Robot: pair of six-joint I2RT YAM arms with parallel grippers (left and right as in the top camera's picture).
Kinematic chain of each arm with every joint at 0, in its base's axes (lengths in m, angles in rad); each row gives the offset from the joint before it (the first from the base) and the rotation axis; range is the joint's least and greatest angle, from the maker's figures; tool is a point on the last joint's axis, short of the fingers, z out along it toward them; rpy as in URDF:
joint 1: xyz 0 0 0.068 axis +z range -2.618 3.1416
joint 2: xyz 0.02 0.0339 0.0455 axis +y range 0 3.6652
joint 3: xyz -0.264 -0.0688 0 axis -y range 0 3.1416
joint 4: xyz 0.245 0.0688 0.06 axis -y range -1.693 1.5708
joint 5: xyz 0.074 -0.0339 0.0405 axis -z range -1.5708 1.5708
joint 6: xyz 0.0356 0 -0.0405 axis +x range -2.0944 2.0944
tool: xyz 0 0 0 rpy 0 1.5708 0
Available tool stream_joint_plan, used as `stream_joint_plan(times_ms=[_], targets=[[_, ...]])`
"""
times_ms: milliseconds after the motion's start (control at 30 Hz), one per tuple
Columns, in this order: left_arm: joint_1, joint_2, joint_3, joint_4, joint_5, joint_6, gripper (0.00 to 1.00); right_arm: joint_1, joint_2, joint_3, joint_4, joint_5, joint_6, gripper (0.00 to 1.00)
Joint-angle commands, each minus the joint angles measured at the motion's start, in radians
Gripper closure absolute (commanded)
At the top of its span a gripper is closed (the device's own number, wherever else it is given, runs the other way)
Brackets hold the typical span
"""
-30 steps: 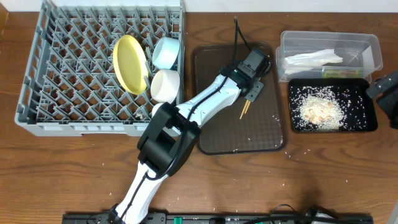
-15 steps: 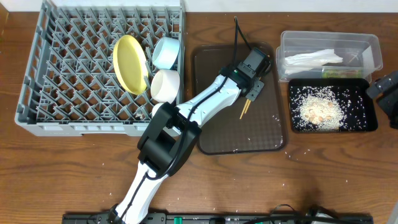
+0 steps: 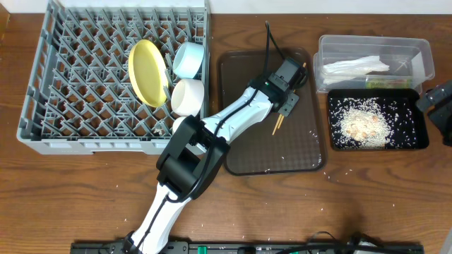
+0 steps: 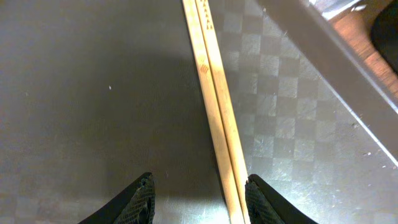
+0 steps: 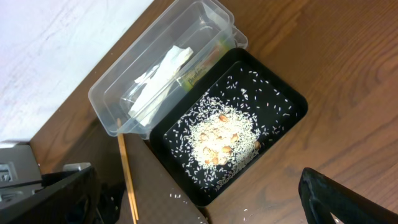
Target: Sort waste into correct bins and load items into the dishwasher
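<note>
Straddling the chopsticks [image 4: 214, 112] on the tray [image 4: 93, 93], my left jaws stand half spread; right jaws wide apart. Print on sticks unreadable.

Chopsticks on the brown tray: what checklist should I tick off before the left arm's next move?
1. Chopsticks lie between the left pincer's fingers: ok, though close to one finger.
2. Two sticks side by side: ok.
3. Pincer closed on them: not ok, jaws stand apart.
4. Free pegs in the dish rack: ok.
5. Right pincer away from the brown tray: ok.
6. Sticks lying flat on the tray: ok.
</note>
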Motion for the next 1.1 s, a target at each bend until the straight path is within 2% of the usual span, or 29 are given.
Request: stream_joint_plan(times_ms=[0,867,1067], targets=[[0.0,0.019,-0.014,0.005,0.01,0.017,0.51,-0.01,0.0,0.003,-0.001,-0.001,0.011,0.01],[0.0,0.068,-0.07,0.098,0.005,0.018,0.51,-0.01,0.0,0.003,-0.001,-0.002,0.011,0.01],[0.0,0.098,-0.07,0.114,-0.05,-0.013,0.51,-0.01,0.0,0.003,-0.001,-0.001,0.011,0.01]])
